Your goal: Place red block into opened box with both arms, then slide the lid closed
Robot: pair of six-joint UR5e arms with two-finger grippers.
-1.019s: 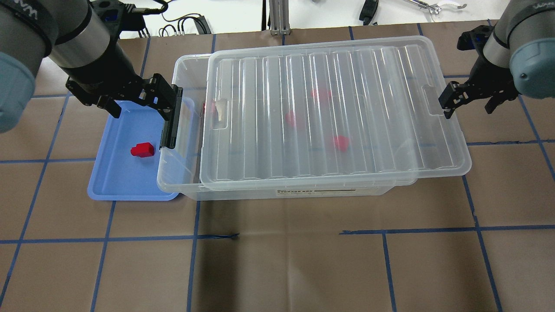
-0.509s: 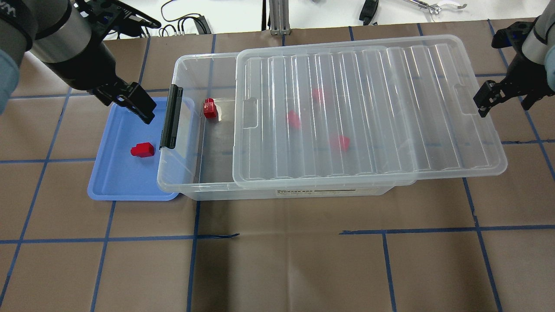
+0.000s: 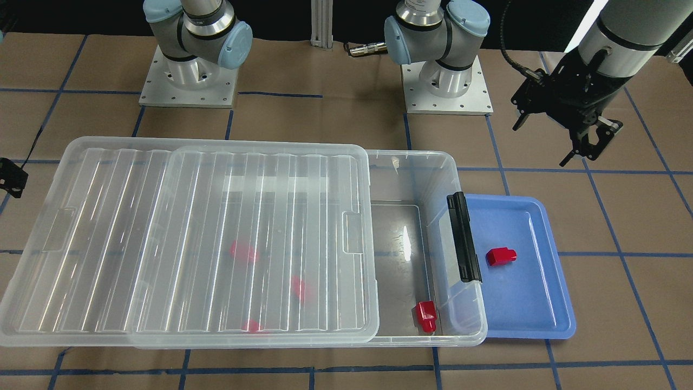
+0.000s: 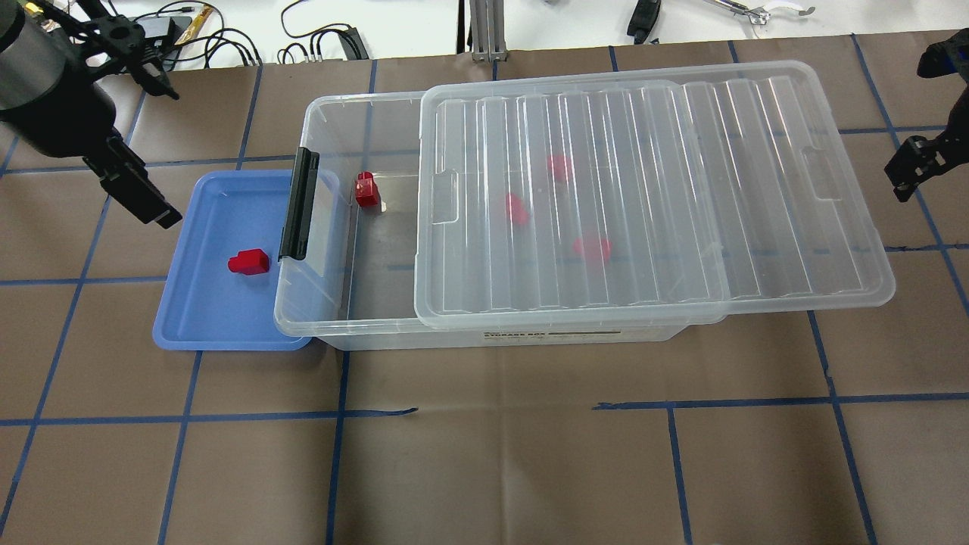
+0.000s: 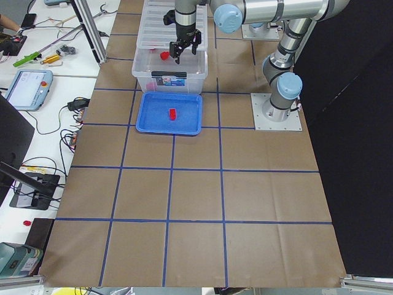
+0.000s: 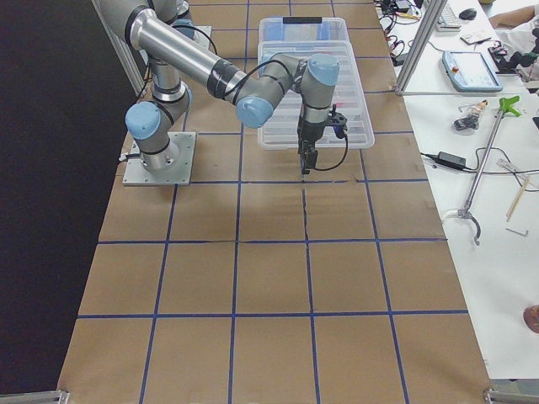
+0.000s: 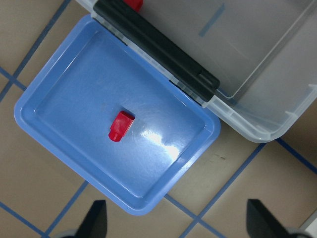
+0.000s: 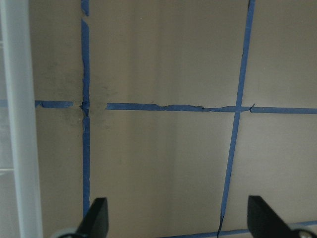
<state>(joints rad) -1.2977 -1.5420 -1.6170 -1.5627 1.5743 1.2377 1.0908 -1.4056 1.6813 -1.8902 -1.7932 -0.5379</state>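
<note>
Glossy red and boxy with a short stub, the block [image 4: 248, 262] lies in the blue tray [image 4: 197, 318], left of the box [image 4: 325, 113]. The lid [image 4: 651, 197] sits slid rightward. The left gripper [image 4: 155, 212] hangs by the tray's far-left edge, fingers spread and empty. The right gripper [image 4: 905, 182], beyond the lid's right end, is likewise spread and empty.

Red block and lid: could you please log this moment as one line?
lid partly open | red block in blue tray | left tool open | right tool open
</note>
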